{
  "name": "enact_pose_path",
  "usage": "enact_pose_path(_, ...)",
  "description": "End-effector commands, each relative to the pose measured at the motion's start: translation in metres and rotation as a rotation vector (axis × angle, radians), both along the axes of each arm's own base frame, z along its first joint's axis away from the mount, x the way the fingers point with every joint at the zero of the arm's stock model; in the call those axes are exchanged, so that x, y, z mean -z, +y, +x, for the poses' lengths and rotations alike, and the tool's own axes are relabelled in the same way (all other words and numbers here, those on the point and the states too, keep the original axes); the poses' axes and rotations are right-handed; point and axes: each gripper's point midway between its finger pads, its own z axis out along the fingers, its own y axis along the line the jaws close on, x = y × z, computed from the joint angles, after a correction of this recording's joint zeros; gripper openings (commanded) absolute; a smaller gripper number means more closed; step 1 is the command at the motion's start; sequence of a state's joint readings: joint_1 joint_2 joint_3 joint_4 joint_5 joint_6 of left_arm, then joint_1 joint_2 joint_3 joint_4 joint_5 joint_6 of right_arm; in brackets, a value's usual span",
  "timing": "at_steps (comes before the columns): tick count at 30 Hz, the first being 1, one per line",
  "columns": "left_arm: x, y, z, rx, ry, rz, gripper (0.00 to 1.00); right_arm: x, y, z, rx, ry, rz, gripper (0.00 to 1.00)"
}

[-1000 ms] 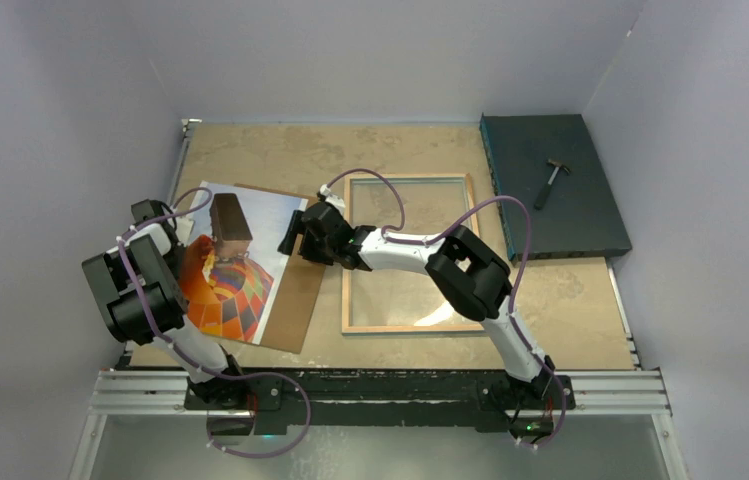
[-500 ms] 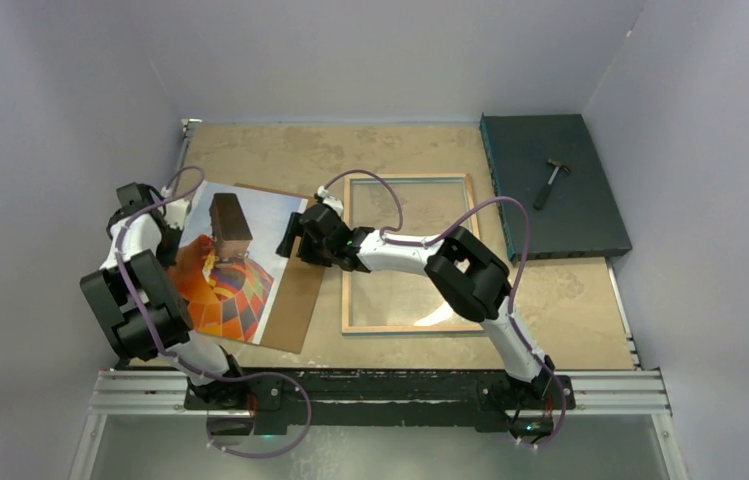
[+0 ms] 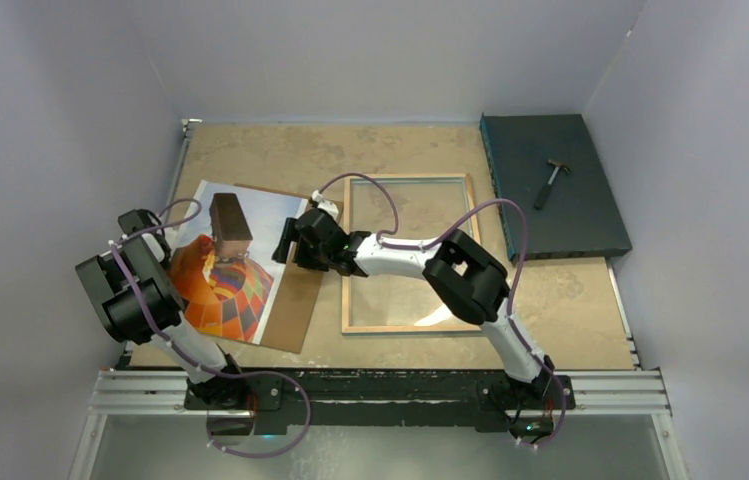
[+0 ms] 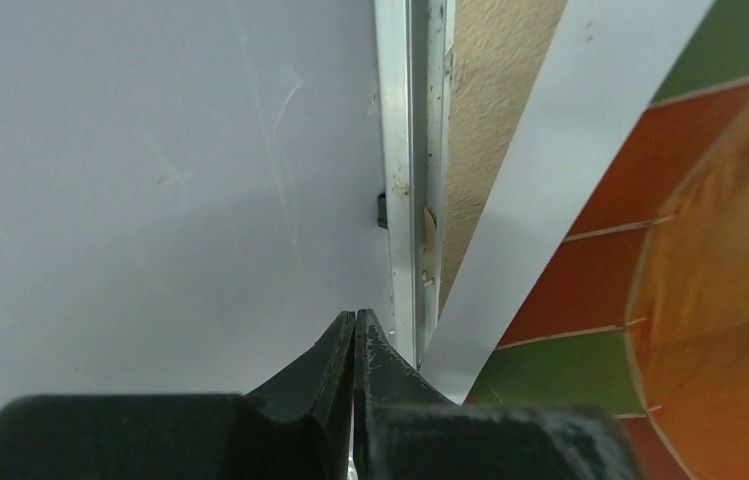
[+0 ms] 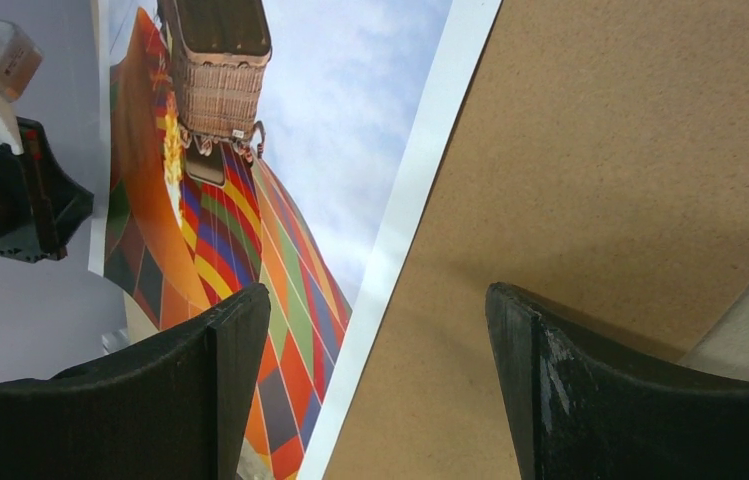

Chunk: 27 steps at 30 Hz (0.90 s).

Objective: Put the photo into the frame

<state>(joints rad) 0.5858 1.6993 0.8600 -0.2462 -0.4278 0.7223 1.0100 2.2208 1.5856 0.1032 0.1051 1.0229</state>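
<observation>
Tan counter [image 3: 400, 150]: left jaws closed, empty; right jaws spread over photo [image 3: 235, 280] edge, may pinch backing board [image 3: 293, 300] too.

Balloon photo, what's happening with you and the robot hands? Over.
Left gripper shut, empty. Right gripper open at right edge of hot-air balloon paper print. Print lies on brown backing board, outside pale wooden rectangular frame.

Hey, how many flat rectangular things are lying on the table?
4: the photo at the left, a brown board under it, the frame in the middle, a dark teal slab at far right. More may lie hidden beneath these.
</observation>
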Motion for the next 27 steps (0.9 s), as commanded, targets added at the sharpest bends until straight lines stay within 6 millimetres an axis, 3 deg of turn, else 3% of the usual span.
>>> enact_pose_path(1, -0.005, 0.009, 0.005, -0.014, -0.04, 0.023, 0.0, 0.007, 0.003, -0.007, -0.026, 0.005, -0.026, 0.82)
enact_pose_path(12, 0.017, -0.048, -0.012, 0.016, -0.013, -0.272, 0.0, 0.018, -0.001, -0.016, -0.033, 0.049, -0.044, 0.82)
enact_pose_path(18, 0.018, -0.073, -0.02, 0.044, -0.004, -0.387, 0.0, 0.023, -0.003, -0.019, -0.031, 0.073, -0.051, 0.82)
enact_pose_path(27, 0.024, -0.088, -0.025, 0.059, 0.007, -0.457, 0.0, 0.033, -0.002, -0.026, -0.032, 0.11, -0.062, 0.82)
